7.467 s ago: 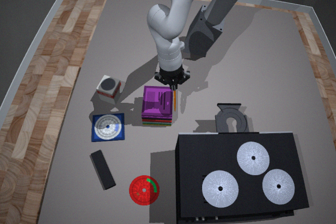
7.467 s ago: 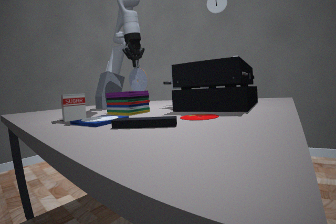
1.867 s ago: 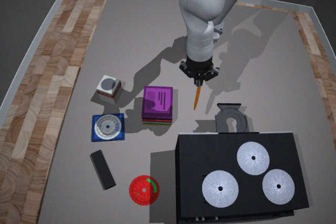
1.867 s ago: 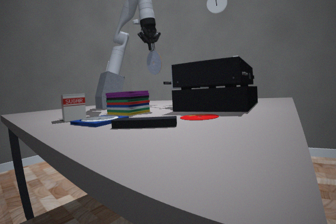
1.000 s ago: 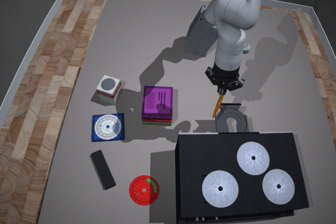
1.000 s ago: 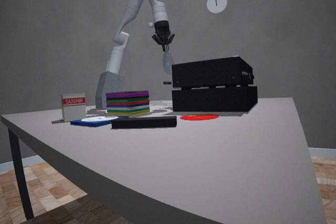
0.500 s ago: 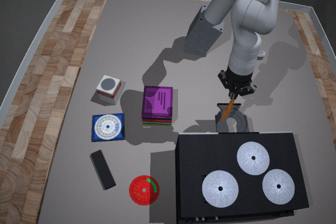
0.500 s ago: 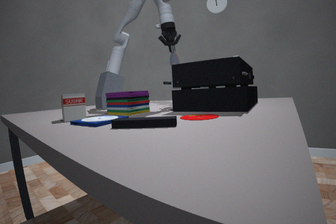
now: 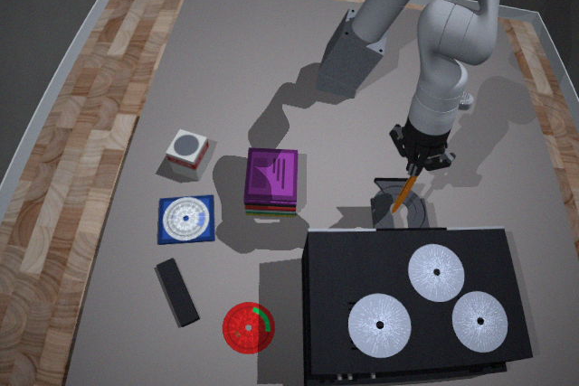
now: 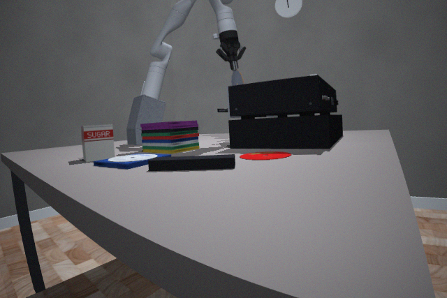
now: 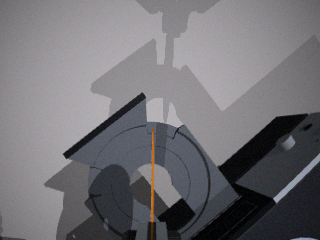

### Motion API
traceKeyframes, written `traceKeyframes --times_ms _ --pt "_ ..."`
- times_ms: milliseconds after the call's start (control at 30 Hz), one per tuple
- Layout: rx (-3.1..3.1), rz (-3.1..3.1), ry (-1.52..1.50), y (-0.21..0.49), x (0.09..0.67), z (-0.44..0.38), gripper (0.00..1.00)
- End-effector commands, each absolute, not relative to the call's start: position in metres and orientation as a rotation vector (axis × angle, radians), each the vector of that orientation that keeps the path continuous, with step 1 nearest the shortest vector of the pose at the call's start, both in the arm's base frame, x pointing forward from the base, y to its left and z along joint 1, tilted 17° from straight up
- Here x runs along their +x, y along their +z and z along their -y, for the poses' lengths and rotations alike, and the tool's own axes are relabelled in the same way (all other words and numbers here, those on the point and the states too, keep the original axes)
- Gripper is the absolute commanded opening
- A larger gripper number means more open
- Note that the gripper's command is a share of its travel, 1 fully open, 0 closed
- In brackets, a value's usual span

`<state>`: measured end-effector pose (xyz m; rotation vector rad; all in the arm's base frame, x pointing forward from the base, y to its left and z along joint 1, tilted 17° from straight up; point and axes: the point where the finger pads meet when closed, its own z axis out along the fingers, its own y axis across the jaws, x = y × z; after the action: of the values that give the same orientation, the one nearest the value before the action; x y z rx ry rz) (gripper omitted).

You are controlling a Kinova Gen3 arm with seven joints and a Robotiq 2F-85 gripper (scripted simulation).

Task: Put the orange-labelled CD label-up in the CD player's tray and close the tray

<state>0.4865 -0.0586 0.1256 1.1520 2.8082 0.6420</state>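
My gripper (image 9: 413, 169) (image 10: 233, 65) is shut on the edge of the orange-labelled CD (image 9: 403, 194) (image 10: 237, 77) (image 11: 152, 175). The CD hangs on edge, almost vertical, and shows as a thin orange line in the wrist view. It hangs above the open tray (image 9: 417, 211) (image 11: 120, 150), which sticks out of the far side of the black CD player (image 9: 355, 255) (image 10: 281, 96). The tray's round recess is empty. The CD's lower edge is over the recess; I cannot tell whether it touches.
Three silver discs (image 9: 435, 272) lie on the player's top. A stack of coloured cases (image 9: 270, 176), a sugar box (image 9: 186, 148), a blue case with a silver CD (image 9: 187, 221), a black remote (image 9: 176, 292) and a red CD (image 9: 243, 327) lie to the left.
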Motion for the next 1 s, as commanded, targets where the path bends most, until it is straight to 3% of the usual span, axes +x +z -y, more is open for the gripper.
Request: traceKeyframes --times_ms 0,967 --pt "1.147 -2.808 0.641 0.1278 0.4888 0.0539 0.11" --pt "1.180 -2.797 0.640 0.1303 0.4928 0.0467 0.11"
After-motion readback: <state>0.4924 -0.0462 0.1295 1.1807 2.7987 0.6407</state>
